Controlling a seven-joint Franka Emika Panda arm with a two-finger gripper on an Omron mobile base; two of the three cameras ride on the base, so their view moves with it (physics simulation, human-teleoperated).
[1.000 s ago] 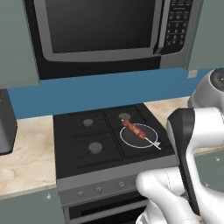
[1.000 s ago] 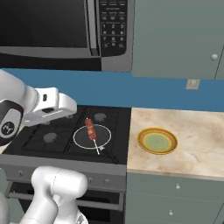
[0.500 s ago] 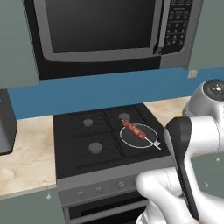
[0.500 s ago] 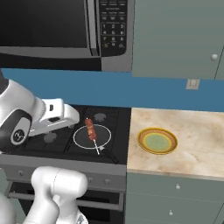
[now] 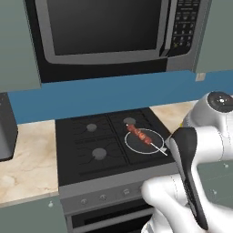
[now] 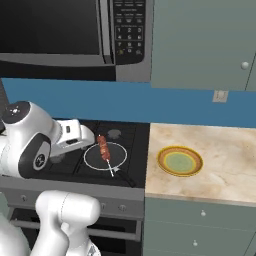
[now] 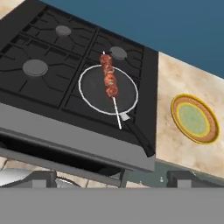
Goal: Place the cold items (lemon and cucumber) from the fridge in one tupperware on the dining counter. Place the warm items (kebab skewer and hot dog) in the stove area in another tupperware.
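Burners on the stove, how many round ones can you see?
4, maybe. Back left burner, front left burner, back right burner. The pan holding the kebab skewer probably hides the fourth, front right.

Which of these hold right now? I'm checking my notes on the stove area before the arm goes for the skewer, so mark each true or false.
1. The kebab skewer lies on a dark pan on the stove. True.
2. The gripper is shut on the skewer. False: it is open and holds nothing, away from the pan.
3. A yellow-rimmed plate sits on the counter to the right of the stove. True.
4. The plate holds a hot dog. False: it holds nothing.
5. A microwave hangs above the stove. True.
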